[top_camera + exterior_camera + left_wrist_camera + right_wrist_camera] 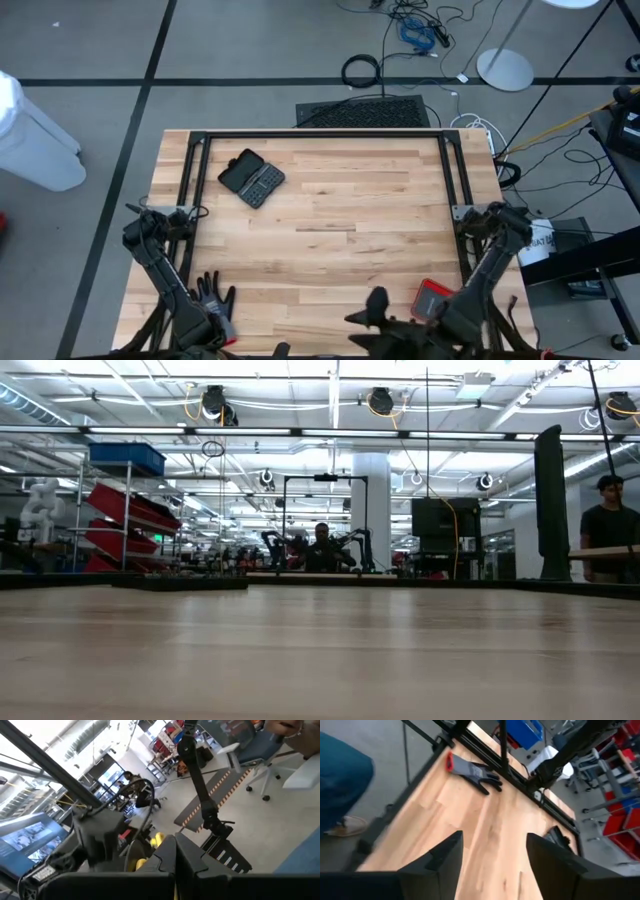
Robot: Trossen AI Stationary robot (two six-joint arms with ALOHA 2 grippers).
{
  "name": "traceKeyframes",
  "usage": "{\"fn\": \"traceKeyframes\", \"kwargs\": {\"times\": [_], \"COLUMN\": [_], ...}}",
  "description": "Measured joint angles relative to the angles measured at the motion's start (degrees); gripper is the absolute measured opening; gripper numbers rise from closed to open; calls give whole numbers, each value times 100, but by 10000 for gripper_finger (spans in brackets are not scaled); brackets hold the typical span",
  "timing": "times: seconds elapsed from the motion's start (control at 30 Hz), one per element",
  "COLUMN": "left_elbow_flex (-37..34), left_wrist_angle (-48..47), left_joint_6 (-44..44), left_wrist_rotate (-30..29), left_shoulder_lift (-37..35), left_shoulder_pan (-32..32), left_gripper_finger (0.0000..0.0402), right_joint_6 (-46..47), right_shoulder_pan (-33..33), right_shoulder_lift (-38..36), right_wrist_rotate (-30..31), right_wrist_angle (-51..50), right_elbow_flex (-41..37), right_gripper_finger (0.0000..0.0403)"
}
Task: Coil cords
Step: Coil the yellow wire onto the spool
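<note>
The thin yellow cord does not show plainly on the table in any view. In the left wrist view, small yellow patches [154,841] show beside my fingers; I cannot tell what they are. My left gripper [175,857] is shut, raised at the table's near left corner [205,335], and points out into the room. My right gripper [492,855] is open and empty over bare wood near the table's near edge [370,305]. A grey glove [210,295] lies flat at the near left and also shows in the right wrist view [472,770].
A black case-like object [250,178] lies at the far left of the table. A red flat object [432,298] lies at the near right, beside my right arm. A black frame [320,133] runs along the far edge and sides. A person [608,525] stands in the room beyond.
</note>
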Motion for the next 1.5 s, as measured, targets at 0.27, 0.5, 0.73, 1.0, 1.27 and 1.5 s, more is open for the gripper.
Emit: {"fn": "traceKeyframes", "kwargs": {"times": [0.27,0.5,0.73,1.0,1.27,1.5], "left_elbow_flex": [0,0,0,0,0,0], "left_wrist_angle": [-101,-300,-382,-487,-487,-490], "left_joint_6": [7,-6,-135,-221,-327,-389], "left_wrist_rotate": [-71,-255,-271,-584,-584,-584], "left_shoulder_lift": [-1,-2,-9,-9,-9,-9], "left_shoulder_pan": [2,32,80,121,178,192], "left_gripper_finger": [0,0,0,0,0,0], "right_joint_6": [81,-995,-1646,-1417,-1255,-1265], "right_shoulder_pan": [564,847,661,382,205,95], "right_shoulder_lift": [-310,-441,-441,-406,-376,-241], "right_wrist_rotate": [661,1173,68,-479,-636,-793], "right_wrist_angle": [-68,1151,2677,2631,2653,2658], "right_elbow_flex": [0,0,2,2,2,2], "right_gripper_finger": [212,211,211,210,201,150]}}
